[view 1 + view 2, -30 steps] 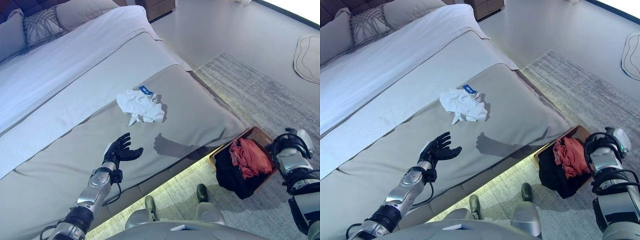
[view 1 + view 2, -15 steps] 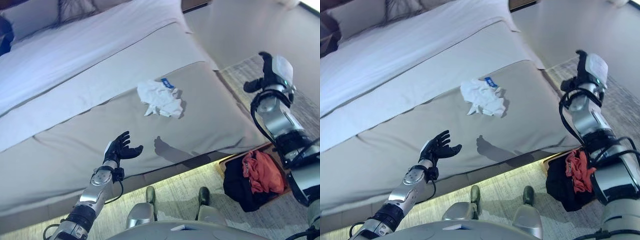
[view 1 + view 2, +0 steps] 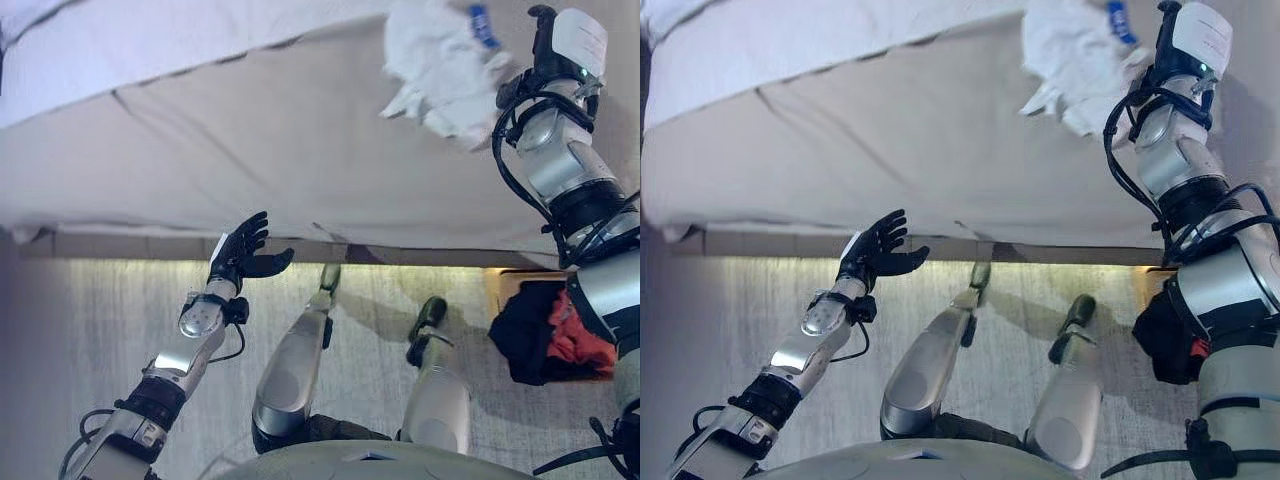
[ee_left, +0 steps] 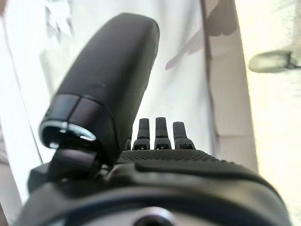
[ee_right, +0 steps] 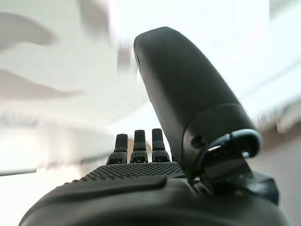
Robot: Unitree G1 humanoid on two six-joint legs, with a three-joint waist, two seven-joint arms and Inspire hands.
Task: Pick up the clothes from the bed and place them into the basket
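A crumpled white garment (image 3: pixel 440 65) with a small blue tag lies on the grey bed cover (image 3: pixel 250 150), near the bed's front edge. My right hand (image 3: pixel 543 35) is raised over the bed just beside the garment, apart from it; in the right wrist view its fingers (image 5: pixel 136 141) are straight and it holds nothing. My left hand (image 3: pixel 243 255) is open and empty, palm facing inward, in front of the bed's edge. The basket (image 3: pixel 498 290) stands on the floor at the right with dark and red clothes (image 3: pixel 550 335) in it.
The bed's lit lower edge (image 3: pixel 150 250) runs across the view. A pale patterned rug (image 3: pixel 90 340) covers the floor in front of the bed. White bedding (image 3: pixel 150 40) lies further back.
The camera has tipped down, so the whole picture has shifted. My right arm has risen from beside the basket to next to the white garment. My left hand keeps its open pose.
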